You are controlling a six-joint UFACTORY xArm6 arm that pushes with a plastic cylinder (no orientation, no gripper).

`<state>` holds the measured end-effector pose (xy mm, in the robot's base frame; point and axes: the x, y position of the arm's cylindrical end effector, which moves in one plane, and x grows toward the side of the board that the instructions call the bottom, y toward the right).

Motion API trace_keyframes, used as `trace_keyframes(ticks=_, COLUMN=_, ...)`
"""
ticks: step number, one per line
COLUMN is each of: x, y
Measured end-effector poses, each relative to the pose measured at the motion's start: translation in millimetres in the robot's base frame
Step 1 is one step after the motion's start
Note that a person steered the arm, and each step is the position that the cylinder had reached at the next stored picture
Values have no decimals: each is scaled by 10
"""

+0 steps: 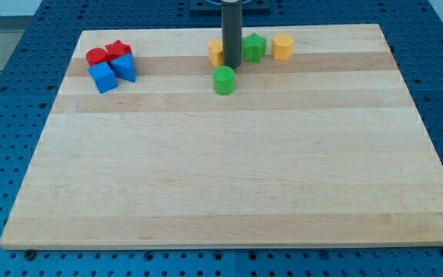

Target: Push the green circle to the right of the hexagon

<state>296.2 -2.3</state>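
The green circle lies on the wooden board near the view's top, just left of centre. My tip stands right above it in the view, touching or nearly touching its upper edge. A yellow hexagon sits to the upper right. A green star-like block lies between my rod and the hexagon. Another yellow block shows just left of my rod, partly hidden by it.
At the view's top left sits a cluster: a red circle, a red star-like block, a blue cube and a second blue block. The board's top edge runs just above the blocks.
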Motion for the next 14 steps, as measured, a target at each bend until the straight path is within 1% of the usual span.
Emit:
trace_keyframes(ticks=1, x=0, y=-170)
trace_keyframes(ticks=4, x=0, y=-174)
trace_keyframes(ticks=5, x=188, y=-266)
trace_keyframes(ticks=6, x=493, y=-570)
trace_keyframes(ticks=7, x=796, y=-514)
trace_keyframes(ticks=8, x=818, y=-243)
trace_keyframes(ticks=9, x=698, y=-141)
trace_keyframes(ticks=10, x=656, y=-244)
trace_keyframes(ticks=12, x=593, y=-119)
trace_keyframes(ticks=13, x=432, y=-113)
trace_keyframes(ticks=14, x=397, y=33)
